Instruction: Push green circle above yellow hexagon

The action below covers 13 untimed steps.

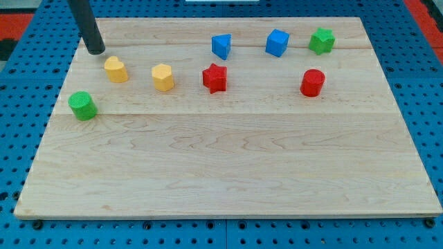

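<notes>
There are no words, numbers, labels or signs to read here — not one. The wooden board (pixel 228 173) is plain wood with only its grain lines. The little coloured blocks have bare tops and sides with no writing on them. The dark rod has no mark. The blue pegboard (pixel 422 69) around the board shows only rows of small holes — no letters.

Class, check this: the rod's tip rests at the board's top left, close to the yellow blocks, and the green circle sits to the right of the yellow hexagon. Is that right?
Not quite. The camera view shows the green circle to the left of the yellow hexagon, lower down. My tip is at the top left, as stated.
</notes>
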Available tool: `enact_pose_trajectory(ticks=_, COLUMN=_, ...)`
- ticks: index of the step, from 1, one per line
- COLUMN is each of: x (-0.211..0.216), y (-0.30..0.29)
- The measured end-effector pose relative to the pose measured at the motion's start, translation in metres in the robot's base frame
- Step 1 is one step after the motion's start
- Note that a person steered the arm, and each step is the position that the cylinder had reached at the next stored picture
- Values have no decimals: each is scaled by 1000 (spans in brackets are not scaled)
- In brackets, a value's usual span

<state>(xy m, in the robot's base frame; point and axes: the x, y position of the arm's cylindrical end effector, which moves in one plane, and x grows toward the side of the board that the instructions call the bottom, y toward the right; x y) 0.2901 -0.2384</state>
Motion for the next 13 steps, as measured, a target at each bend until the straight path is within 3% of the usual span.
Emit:
enact_pose_trajectory(ticks=4, x=51, y=29)
enact_pose_trajectory(ticks=5, x=78, y=-50)
enact_pose_trajectory(ticks=6, x=93, y=-66)
enact_pose_trajectory(ticks=8, x=198, y=-30)
enact_pose_trajectory(ticks=9, x=201, y=-14)
enact_pose_trajectory(ticks=13, x=98, y=-8)
